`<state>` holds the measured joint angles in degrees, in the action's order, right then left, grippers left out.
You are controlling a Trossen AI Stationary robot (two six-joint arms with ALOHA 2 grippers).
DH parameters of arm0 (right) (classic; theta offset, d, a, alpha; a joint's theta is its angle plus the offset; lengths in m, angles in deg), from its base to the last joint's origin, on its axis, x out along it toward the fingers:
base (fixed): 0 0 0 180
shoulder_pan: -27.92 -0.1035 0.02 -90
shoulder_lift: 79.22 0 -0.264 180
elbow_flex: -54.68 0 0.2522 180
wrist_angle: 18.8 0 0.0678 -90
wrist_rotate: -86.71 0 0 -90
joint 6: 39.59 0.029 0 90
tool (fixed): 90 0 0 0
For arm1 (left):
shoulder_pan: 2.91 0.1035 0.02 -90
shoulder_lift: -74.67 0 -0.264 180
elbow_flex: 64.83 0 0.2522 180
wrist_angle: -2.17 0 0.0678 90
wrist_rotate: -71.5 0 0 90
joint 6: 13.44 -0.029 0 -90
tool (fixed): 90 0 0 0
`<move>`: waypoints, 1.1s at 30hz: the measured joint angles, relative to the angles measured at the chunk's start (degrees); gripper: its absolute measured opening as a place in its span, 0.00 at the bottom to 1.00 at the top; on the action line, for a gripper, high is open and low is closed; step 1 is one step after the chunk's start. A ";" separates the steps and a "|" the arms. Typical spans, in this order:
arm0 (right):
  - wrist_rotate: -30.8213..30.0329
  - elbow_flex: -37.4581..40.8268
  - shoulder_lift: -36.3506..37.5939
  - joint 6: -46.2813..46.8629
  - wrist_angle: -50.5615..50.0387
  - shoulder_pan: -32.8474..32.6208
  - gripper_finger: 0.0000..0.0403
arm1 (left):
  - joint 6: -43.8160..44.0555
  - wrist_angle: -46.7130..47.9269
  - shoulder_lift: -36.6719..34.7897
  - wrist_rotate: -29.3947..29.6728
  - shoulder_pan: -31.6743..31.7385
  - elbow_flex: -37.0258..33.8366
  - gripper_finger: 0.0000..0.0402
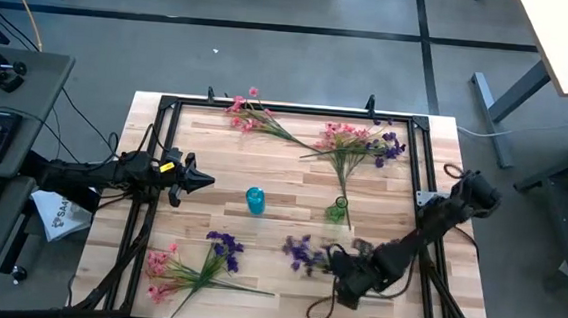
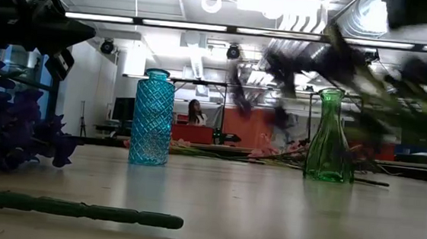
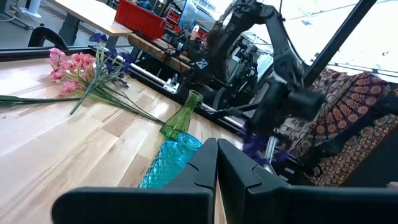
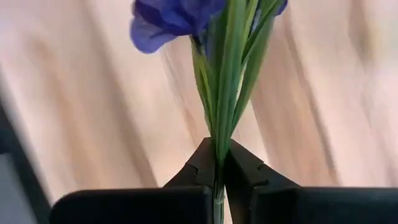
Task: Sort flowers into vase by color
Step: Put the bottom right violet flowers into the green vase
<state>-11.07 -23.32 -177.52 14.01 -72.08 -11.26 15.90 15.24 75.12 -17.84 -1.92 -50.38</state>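
1. Your right end effector (image 4: 217,163) is pinching the green stems of a purple flower sprig (image 1: 303,251) near the surface's (image 1: 283,179) front edge, right of the middle.
2. Your left end effector (image 1: 202,180) hovers by the left edge, fingers pressed together, holding nothing.
3. A blue vase (image 1: 255,200) and a green vase (image 1: 339,210) stand mid-surface.
4. Mixed pink and purple flowers (image 1: 350,144) lie along the back edge; another bunch (image 1: 191,265) lies at the front-left corner.

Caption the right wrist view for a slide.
Right gripper shut on a purple flower sprig, green stems pinched between its fingers, above the wooden table.
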 joint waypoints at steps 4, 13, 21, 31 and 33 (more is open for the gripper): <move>-4.64 0.51 2.98 -10.94 11.76 6.78 0.01 | -0.02 -0.02 0.00 0.00 -0.01 -0.02 0.00; -11.81 7.72 16.29 -27.78 26.89 17.49 0.00 | 0.00 0.00 0.01 0.00 0.00 -0.02 0.00; -12.54 12.83 33.93 -40.27 43.49 21.25 0.00 | 0.00 0.00 0.01 0.01 0.00 -0.02 0.00; -28.42 33.79 55.15 -41.42 57.09 18.99 0.00 | 0.00 0.00 0.00 0.00 0.00 -0.01 0.00; -29.02 38.20 57.73 -42.37 64.40 18.91 0.00 | -0.01 -0.01 0.00 0.00 0.00 -0.01 0.00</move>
<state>-40.09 14.88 -119.79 -28.36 -7.67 7.65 15.89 15.23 75.11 -17.84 -1.92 -50.40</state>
